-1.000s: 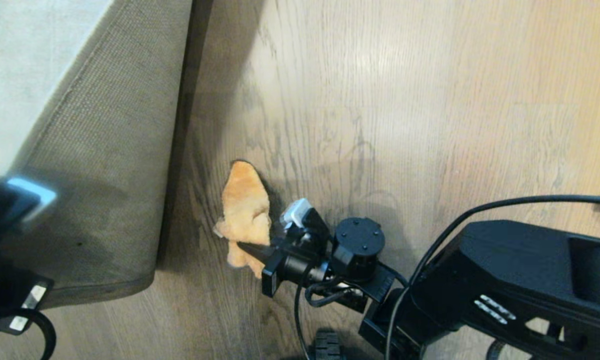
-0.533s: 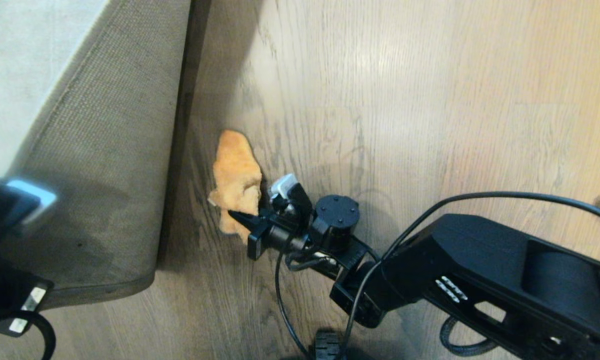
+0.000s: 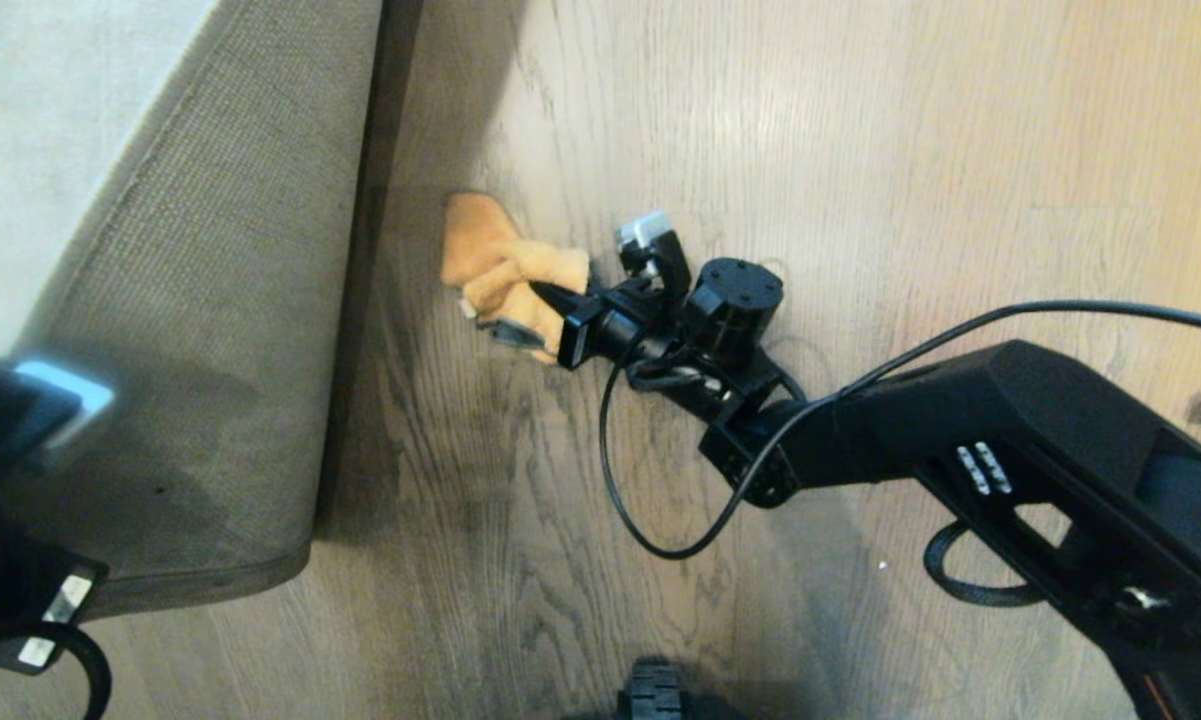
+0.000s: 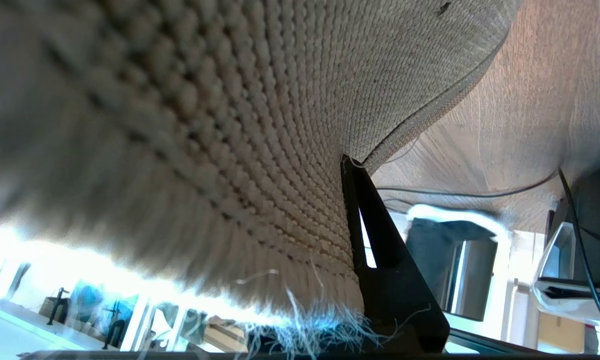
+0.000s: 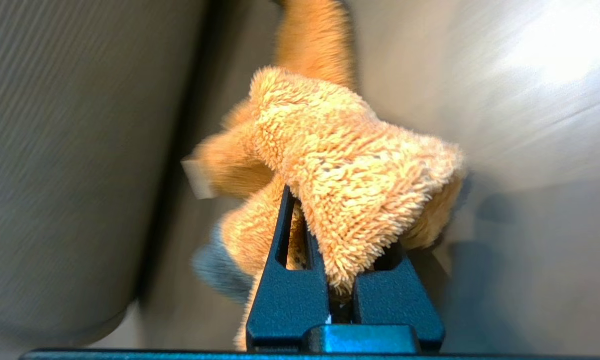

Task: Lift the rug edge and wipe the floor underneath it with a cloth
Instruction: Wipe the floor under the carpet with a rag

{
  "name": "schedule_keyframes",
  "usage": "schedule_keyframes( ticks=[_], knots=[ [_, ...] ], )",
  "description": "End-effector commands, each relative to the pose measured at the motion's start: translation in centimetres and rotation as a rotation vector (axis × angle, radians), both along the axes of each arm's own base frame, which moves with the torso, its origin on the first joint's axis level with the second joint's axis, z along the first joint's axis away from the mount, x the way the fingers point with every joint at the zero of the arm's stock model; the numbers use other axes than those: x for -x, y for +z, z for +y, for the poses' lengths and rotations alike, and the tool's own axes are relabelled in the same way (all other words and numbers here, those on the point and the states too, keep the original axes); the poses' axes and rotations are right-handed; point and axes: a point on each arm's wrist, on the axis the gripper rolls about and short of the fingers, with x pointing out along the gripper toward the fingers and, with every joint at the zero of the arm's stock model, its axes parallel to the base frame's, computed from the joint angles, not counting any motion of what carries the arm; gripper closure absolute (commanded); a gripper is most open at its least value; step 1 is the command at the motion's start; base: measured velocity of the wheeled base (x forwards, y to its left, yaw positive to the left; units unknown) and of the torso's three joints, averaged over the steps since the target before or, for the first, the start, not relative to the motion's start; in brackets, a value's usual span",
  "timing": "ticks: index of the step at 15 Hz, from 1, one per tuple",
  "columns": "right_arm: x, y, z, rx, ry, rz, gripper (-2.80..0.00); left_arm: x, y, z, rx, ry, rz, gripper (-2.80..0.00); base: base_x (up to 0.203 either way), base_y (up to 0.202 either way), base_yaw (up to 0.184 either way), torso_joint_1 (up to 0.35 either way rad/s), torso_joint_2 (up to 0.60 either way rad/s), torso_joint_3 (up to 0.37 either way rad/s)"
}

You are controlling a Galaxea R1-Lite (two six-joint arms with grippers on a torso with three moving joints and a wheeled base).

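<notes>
Brown wood floor (image 3: 860, 200) fills most of my head view, with dark grain lines running up and down it. On the left side of the frame the rug edge (image 3: 220, 330) is folded up and back, so its tan woven underside faces me. My left gripper (image 4: 352, 175) is at the lower left, pinching that rug edge tight so it stays up. My right gripper (image 3: 540, 295) is in the middle of the frame, a bit above center, pinching the cloth (image 3: 495, 260). It is fuzzy and orange, bunched up, and it lies on the floor just beside the dark strip of shadow under the raised rug. I think I am in the middle of the wiping step. To do it well, I want to keep the cloth pressed flat on the wood and slide it in long strokes along the strip the rug was covering. I must hold the rug high, or it may flop down on my cloth.
</notes>
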Motion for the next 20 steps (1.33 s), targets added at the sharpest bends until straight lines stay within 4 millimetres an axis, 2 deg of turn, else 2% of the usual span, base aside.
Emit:
schedule_keyframes(
  ticks=[1,5,8,10,12,15,17,20],
  knots=[
    [-0.6,3.6,-2.2,-0.043,-0.043,-0.055,0.0,0.0,0.0,0.0,-0.005,0.002,0.003,0.0,0.0,0.0,0.0,0.0,0.0,0.0],
    [-1.3,6.7,-4.2,-0.061,-0.086,-0.084,0.0,0.0,-0.1,0.0,-0.006,0.001,0.005,0.0,0.0,0.0,0.0,0.0,0.0,0.0],
    [-1.2,5.9,-4.2,-0.045,-0.086,-0.066,0.0,0.0,-0.1,0.0,-0.006,0.002,0.006,0.0,0.0,0.0,0.0,0.0,0.0,0.0],
    [-0.7,4.1,-3.7,-0.014,-0.074,-0.037,0.0,0.0,-0.1,0.0,-0.007,0.003,0.005,0.0,0.0,0.0,0.0,0.0,0.0,0.0],
    [0.4,1.2,-3.1,0.027,-0.052,0.009,0.0,0.0,-0.1,0.0,-0.007,0.001,0.005,0.0,0.0,0.0,0.0,0.0,0.0,0.0],
    [3.6,-4.3,-2.6,0.115,-0.001,0.107,0.0,0.1,0.0,0.0,-0.007,0.002,0.002,0.0,0.0,0.0,0.0,0.0,0.0,0.0],
    [6.2,-7.8,-3.4,0.196,0.02,0.163,0.0,0.1,0.0,0.0,-0.007,0.002,0.0,0.0,0.0,0.0,0.0,0.0,0.0,0.0],
    [8.2,-9.2,-4.1,0.246,0.046,0.164,0.0,0.1,0.0,0.0,-0.007,0.002,0.0,0.0,0.0,0.0,0.0,0.0,0.0,0.0]
  ],
)
